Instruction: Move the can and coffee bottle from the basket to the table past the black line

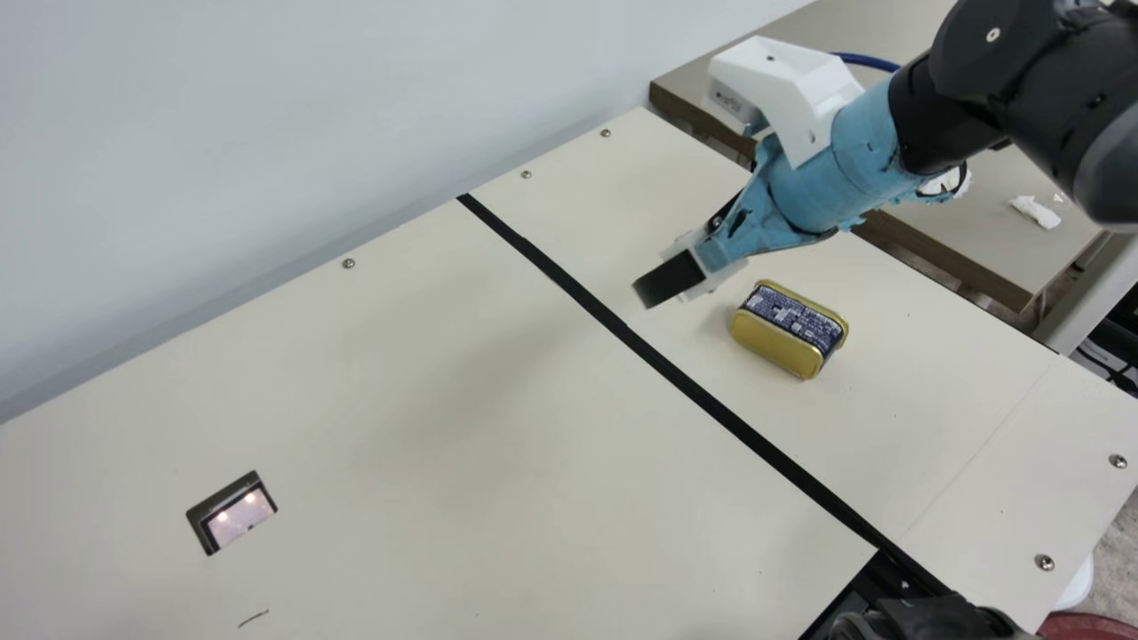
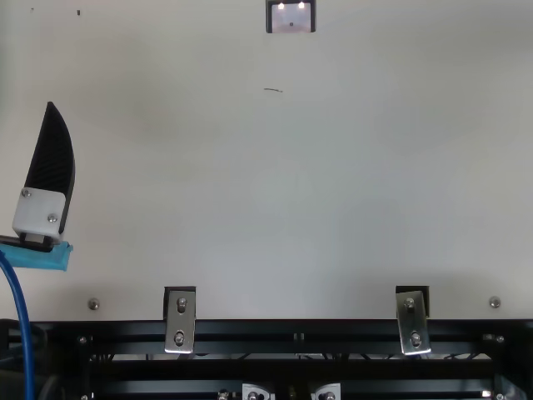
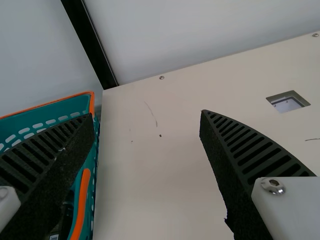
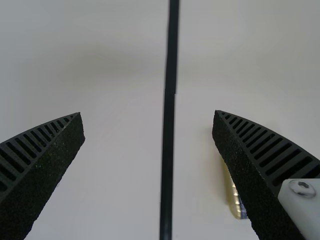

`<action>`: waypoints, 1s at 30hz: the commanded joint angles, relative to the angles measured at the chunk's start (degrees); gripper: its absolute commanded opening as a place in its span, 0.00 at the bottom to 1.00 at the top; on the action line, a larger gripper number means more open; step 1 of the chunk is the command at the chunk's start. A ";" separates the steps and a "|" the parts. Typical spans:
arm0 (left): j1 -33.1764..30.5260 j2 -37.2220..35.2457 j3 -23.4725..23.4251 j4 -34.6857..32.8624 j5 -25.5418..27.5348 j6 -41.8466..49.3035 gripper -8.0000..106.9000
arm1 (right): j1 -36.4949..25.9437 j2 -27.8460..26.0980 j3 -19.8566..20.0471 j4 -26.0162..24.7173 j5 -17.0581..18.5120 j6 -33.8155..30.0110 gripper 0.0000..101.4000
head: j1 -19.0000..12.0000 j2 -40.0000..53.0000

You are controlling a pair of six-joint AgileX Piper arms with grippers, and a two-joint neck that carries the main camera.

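Near the blue-green basket (image 3: 57, 109), a wide-open left end effector (image 2: 50, 158). Farther off, a wide-open right end effector (image 1: 665, 281), up over the black line (image 1: 624, 331). Past that line on the surface (image 1: 444, 427), a gold can (image 1: 775, 343) with a blue label (image 1: 791, 318), white writing too tiny to read

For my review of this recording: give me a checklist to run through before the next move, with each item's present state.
1. Can past the black line: ok, wholly on the right arm's side.
2. Right gripper empty: ok, jaws open.
3. Left gripper empty: ok, jaws open.
4. Left gripper lined up over the basket: not ok, bare table appears between its jaws.
5. Coffee bottle's whereabouts: cannot tell.
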 commanded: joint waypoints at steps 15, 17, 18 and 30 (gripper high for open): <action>0.00 0.00 0.00 0.00 0.00 0.00 0.85 | 13.35 -5.34 1.52 14.11 8.25 1.26 1.00 | -1.13 -1.32; 0.00 0.00 0.00 0.00 0.00 0.00 0.85 | 15.14 -5.91 1.71 15.69 8.25 1.92 1.00 | -1.13 -1.32; 0.00 0.00 0.00 0.00 0.00 0.00 0.85 | 15.98 -6.27 1.82 16.48 8.25 2.26 1.00 | -1.13 -1.32; 0.00 0.00 0.00 0.00 0.00 0.00 0.85 | 22.56 -13.00 4.74 26.05 8.25 7.55 1.00 | -1.13 -1.32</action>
